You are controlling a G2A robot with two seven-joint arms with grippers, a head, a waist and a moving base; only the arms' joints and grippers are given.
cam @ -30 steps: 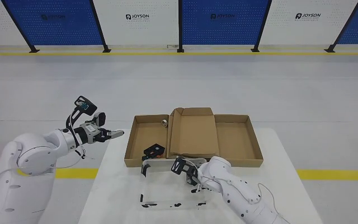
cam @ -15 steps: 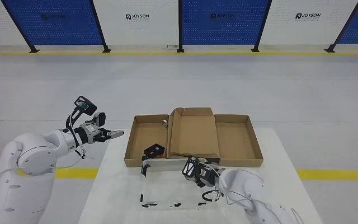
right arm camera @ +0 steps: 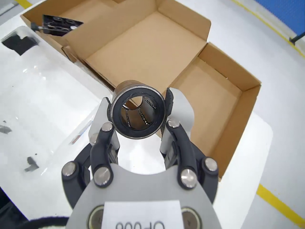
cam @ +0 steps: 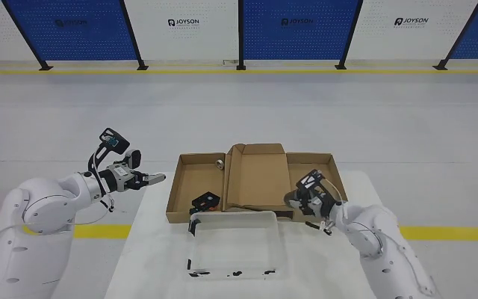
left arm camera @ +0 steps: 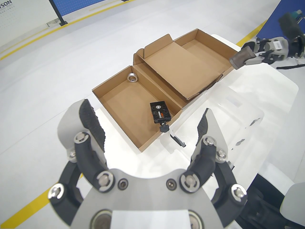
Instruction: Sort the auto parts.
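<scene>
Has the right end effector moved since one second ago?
Yes. The right end effector, holding the bearing, moved from the clear bin rightward to the cardboard box.

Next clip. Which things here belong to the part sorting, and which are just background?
Belongs to the job:
- cylindrical bearing, held in the right gripper
- silver ring and black block, in one end compartment of the cardboard box
- clear bin
- left gripper, open, off the table's edge

Just there:
- blue and white panels
- yellow floor line
</scene>
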